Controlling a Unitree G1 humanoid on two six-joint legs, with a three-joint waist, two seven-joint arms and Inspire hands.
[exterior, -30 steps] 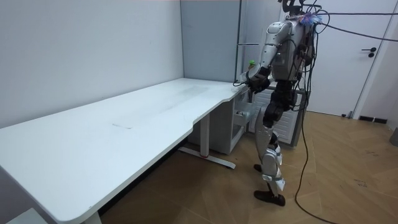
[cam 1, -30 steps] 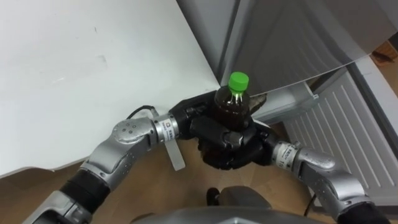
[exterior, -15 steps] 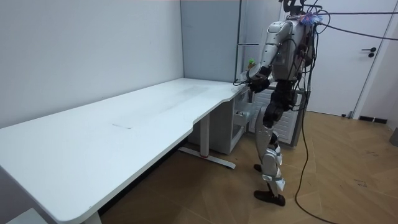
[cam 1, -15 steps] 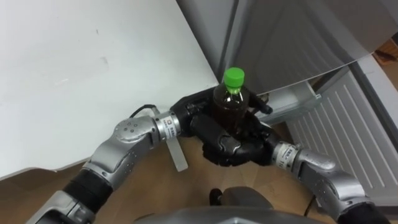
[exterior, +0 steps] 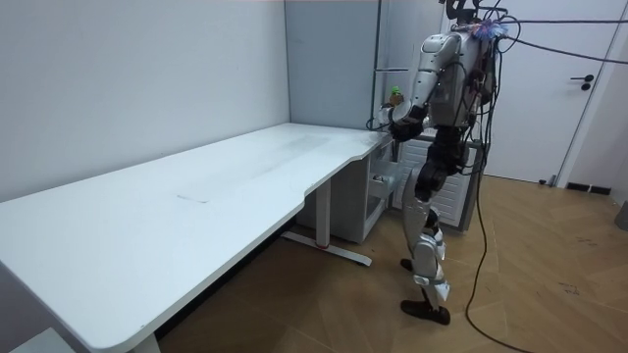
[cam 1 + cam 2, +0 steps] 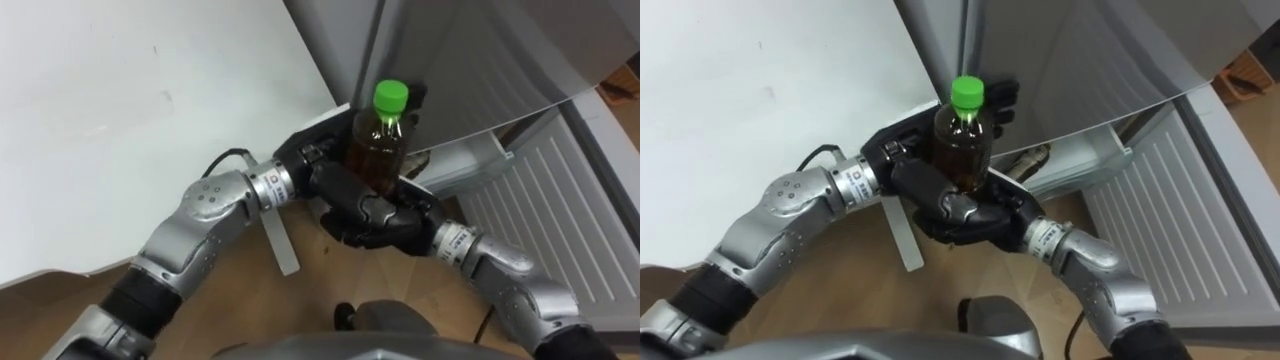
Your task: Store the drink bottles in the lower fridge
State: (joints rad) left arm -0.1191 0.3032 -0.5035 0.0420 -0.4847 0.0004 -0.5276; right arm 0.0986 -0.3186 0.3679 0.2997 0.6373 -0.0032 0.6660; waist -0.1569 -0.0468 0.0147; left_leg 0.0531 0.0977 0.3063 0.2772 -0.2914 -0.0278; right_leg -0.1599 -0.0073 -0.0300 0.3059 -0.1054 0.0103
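A bottle (image 6: pixel 378 150) of dark brown drink with a green cap (image 6: pixel 390 97) stands upright in front of my chest. My right hand (image 6: pixel 370 215) comes in from the lower right, and its fingers are curled round the bottle's lower half. My left hand (image 6: pixel 305 165) lies just behind the bottle, its fingers (image 6: pixel 418 96) stretched straight past the cap. In the room view I stand at the desk's far end by the grey fridge, with the bottle (image 5: pixel 394 95) at chest height.
The white desk (image 6: pixel 120 120) spreads to my left. Ahead is the grey fridge (image 6: pixel 480 60). Its lower white ribbed door (image 6: pixel 570 210) stands open at the right, with a shelf edge (image 6: pixel 465 160) below the bottle. Wooden floor lies underneath.
My left hand's fingers have straightened off the bottle. The right hand has curled tighter round it, and the bottle has risen a little.
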